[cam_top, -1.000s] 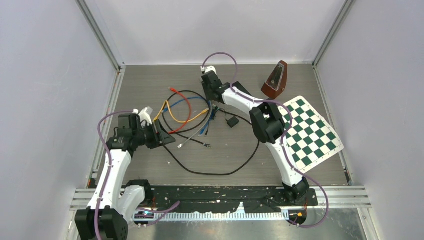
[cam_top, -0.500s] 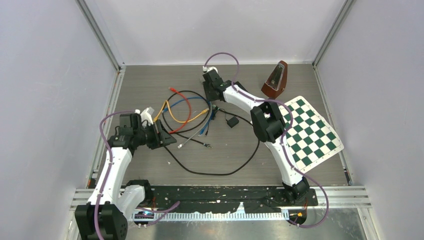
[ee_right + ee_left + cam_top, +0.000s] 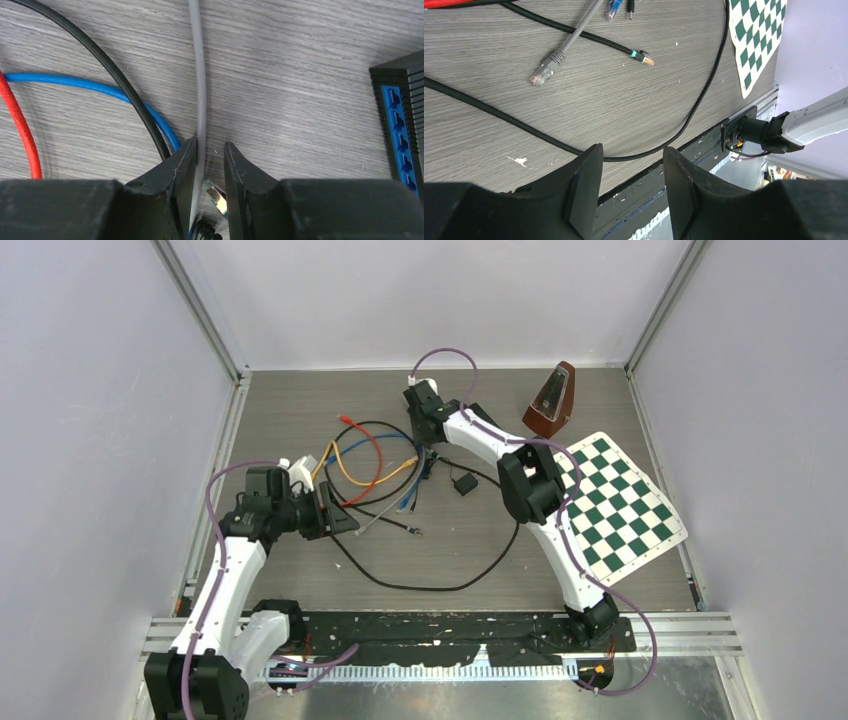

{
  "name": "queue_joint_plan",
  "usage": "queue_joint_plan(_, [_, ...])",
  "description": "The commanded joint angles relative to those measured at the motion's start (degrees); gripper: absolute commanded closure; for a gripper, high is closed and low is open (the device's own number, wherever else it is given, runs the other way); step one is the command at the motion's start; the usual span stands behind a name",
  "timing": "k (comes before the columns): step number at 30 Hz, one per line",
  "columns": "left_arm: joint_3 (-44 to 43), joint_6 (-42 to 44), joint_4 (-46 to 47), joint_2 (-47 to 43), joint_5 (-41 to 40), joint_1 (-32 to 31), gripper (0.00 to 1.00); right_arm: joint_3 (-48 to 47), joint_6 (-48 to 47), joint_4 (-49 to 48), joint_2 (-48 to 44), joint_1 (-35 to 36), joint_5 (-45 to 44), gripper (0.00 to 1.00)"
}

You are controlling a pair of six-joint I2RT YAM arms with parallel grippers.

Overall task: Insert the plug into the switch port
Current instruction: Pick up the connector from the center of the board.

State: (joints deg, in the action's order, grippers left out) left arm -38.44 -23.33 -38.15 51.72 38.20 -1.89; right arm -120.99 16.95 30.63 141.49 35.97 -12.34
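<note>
A narrow gap still shows between the jaws of my right gripper point(image 3: 210, 145), low over the cable tangle point(image 3: 375, 465). A grey cable point(image 3: 196, 75) runs along its left finger, and a small clear plug point(image 3: 216, 197) with a gold face lies between the fingers. The black switch point(image 3: 400, 125), with a row of blue ports, sits at the right edge of the right wrist view; seen from above it is mostly hidden behind the right arm. My left gripper point(image 3: 631, 150) is open and empty, raised over the table left of the tangle, also seen from above point(image 3: 335, 515).
Red point(image 3: 372, 455), orange point(image 3: 350, 472) and blue point(image 3: 362, 443) cables loop at the middle. A long black cable point(image 3: 440, 585) curves toward the front. A loose grey plug point(image 3: 543, 75) lies ahead of the left gripper. A metronome point(image 3: 551, 400) and chessboard mat point(image 3: 615, 505) sit right.
The right gripper's jaws have narrowed around the grey cable and plug. The left arm has shifted slightly right and toward the front, jaws unchanged.
</note>
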Motion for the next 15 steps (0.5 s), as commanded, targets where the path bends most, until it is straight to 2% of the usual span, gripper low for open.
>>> queue_joint_plan(1, [-1.38,1.01,0.8,-0.92,1.18,-0.72,0.5,-2.92,0.61,2.68,0.63,0.61,-2.39,0.68])
queue_joint_plan(5, [-1.38,1.01,0.75,-1.19,1.07,-0.92,0.49,-4.0,-0.5,3.17,1.02,0.82,-2.81,0.75])
queue_joint_plan(10, [-1.39,0.89,0.71,-1.88,0.13,-0.99,0.48,-6.0,-5.7,0.98,0.19,0.59,-0.93,0.93])
queue_joint_plan(15, [-2.75,0.3,-0.17,-3.04,-1.65,-0.93,0.47,-2.95,-12.99,-5.6,-8.86,0.35,-2.76,0.95])
